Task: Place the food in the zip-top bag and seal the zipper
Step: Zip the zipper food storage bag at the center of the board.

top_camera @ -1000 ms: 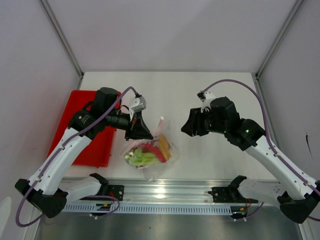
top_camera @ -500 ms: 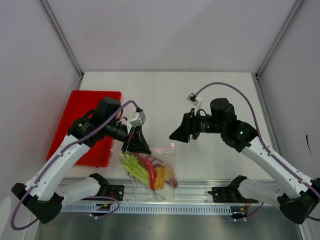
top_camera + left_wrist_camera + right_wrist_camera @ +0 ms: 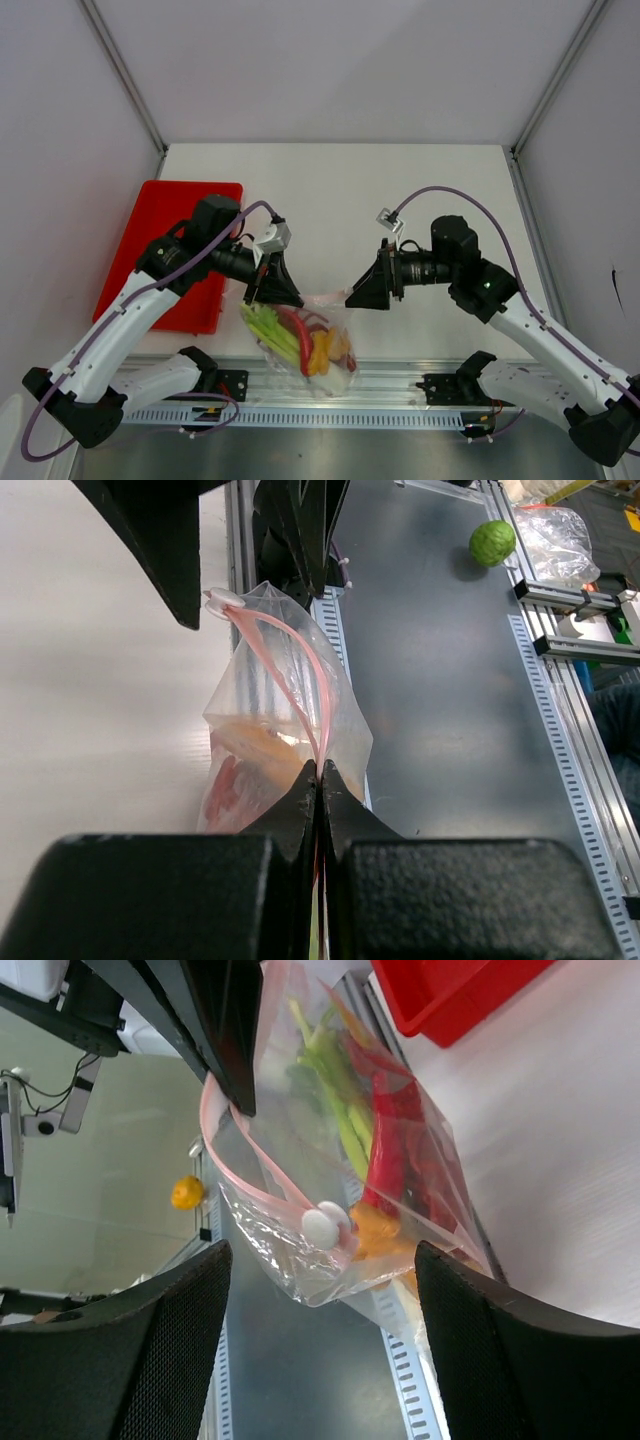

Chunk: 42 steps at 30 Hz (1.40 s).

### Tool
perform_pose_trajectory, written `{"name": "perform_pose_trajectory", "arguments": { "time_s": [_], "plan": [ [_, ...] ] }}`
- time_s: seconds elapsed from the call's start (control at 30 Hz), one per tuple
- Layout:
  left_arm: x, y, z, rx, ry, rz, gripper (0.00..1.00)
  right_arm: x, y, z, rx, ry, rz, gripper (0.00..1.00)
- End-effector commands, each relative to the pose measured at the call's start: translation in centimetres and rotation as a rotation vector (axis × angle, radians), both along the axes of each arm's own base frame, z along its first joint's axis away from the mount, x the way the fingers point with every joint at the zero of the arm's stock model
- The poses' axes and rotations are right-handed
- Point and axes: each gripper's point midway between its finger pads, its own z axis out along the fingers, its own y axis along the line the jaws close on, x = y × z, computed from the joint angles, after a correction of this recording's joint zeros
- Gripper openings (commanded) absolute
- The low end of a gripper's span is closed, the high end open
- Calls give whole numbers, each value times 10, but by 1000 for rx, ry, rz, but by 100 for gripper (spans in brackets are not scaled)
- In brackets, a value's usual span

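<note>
My left gripper [image 3: 273, 291] is shut on the pink-red zipper [image 3: 300, 670] at one end of the clear zip-top bag [image 3: 305, 345] and holds it hanging at the table's near edge. The food is inside the bag: green stalks [image 3: 265, 325], a red chili [image 3: 300, 338] and yellow-orange pieces [image 3: 325, 350]. The zipper's two strips stand apart in a loop, so the mouth looks open. My right gripper [image 3: 360, 295] is open at the bag's other end. The white slider [image 3: 322, 1226] lies between its fingers [image 3: 140, 1360] without touching them.
The red tray [image 3: 165, 215] sits at the left behind the left arm. A metal rail [image 3: 400, 405] runs along the near edge under the bag. A green ball [image 3: 492, 542] and a yellow one [image 3: 186, 1192] lie off the table.
The left gripper moved the bag a little toward the near edge. The right gripper moved left and toward the near edge until its open fingers reached the slider end.
</note>
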Motion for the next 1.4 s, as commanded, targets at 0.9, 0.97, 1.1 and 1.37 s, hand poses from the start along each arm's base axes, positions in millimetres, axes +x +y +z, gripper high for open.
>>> {"name": "perform_pose_trajectory", "arguments": {
  "time_s": [0.9,0.97,1.1,1.37],
  "plan": [
    [5,-4,-1,-27,-24,27,1,-27,23,2,174,-63,33,40],
    [6,-4,-1,-26,-26,29,1,-27,21,-4,165,-52,18,43],
    [7,-4,0,-26,-32,33,1,-29,19,-8,180,-41,16,41],
    [8,-4,-1,-21,-32,41,1,-30,20,-7,186,-30,20,20]
  ]
}}
